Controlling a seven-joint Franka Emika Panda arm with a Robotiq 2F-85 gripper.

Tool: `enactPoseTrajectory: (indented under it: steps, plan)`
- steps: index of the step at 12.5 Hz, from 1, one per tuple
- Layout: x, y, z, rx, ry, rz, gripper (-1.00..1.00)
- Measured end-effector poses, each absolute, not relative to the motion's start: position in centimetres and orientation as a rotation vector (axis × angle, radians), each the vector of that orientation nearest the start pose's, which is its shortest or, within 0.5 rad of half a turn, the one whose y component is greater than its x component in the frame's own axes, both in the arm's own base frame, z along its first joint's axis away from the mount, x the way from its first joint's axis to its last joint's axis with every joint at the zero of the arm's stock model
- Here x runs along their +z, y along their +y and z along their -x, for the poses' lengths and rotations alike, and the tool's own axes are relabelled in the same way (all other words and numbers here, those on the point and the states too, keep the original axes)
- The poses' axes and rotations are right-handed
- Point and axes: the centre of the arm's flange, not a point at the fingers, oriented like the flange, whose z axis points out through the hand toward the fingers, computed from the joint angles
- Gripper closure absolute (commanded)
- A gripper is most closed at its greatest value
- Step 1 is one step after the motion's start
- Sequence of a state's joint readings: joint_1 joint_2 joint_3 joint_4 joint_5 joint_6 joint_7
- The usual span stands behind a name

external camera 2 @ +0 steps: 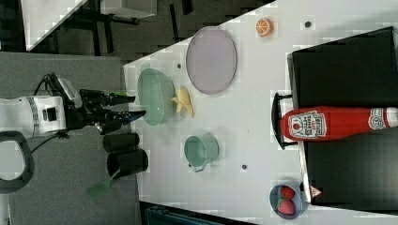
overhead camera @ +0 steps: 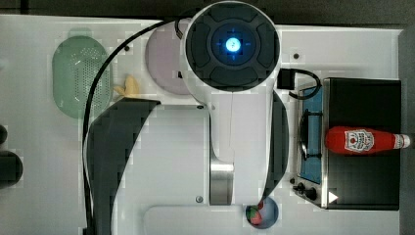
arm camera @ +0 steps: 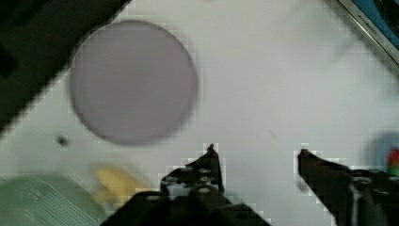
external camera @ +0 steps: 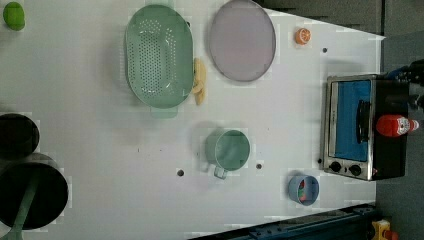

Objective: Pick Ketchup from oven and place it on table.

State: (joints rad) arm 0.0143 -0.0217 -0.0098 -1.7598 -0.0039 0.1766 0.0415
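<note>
The ketchup [overhead camera: 359, 140] [external camera: 395, 125] [external camera 2: 328, 123], a red bottle with a white label and cap, lies on its side on the black top of the oven [overhead camera: 364, 186] [external camera: 350, 125] [external camera 2: 347, 70]. The oven's blue glass door is closed. My gripper [external camera 2: 137, 106] [arm camera: 257, 150] hangs open and empty high above the white table [external camera: 100, 125] [external camera 2: 253, 122] [arm camera: 282, 84], far from the bottle. In the top view the arm's white body covers the table's middle [overhead camera: 166, 147].
On the table are a green colander [external camera: 159, 55], a purple plate [external camera: 242, 40] [arm camera: 133, 82], a banana [external camera: 199, 81], a green cup [external camera: 228, 150], a blue bowl of strawberries [external camera: 303, 189], an orange [external camera: 302, 36], and black pots [external camera: 30, 195].
</note>
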Motion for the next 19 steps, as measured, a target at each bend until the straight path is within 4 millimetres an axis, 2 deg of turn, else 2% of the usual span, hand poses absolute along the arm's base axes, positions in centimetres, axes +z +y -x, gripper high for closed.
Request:
enactPoseTrajectory:
  steps: [1,2,3,4,5,7,9,10,12,14,16,17,19]
  plan:
    - [55.9,-0.2,-52.8,0.132,1.28,2.897,-0.58]
    - [56.5,-0.9,-49.3,0.209,1.306,2.891,-0.8]
    - [58.7,-1.9,-46.8,0.161,1.33,2.883,-1.0]
    - [61.7,-3.2,-45.2,0.045,1.351,2.855,-1.0]
    - [64.5,-4.5,-43.9,-0.052,1.373,2.802,-1.0]
    - [68.5,-6.9,-42.4,-0.214,1.428,2.751,-1.0]
    - [70.1,-9.9,-42.5,-0.274,1.477,2.677,-1.0]
    - [69.8,-11.8,-43.0,-0.297,1.515,2.641,-1.0]
    - [66.5,-16.7,-44.4,-0.203,1.635,2.568,-1.0]
    - [60.7,-22.2,-46.0,-0.102,1.79,2.512,-1.0]
    - [54.5,-27.3,-47.8,-0.072,1.932,2.459,-1.0]
    - [51.4,-29.3,-48.0,-0.018,1.994,2.45,-1.0]
    - [46.8,-32.9,-48.0,0.036,2.104,2.402,-1.0]
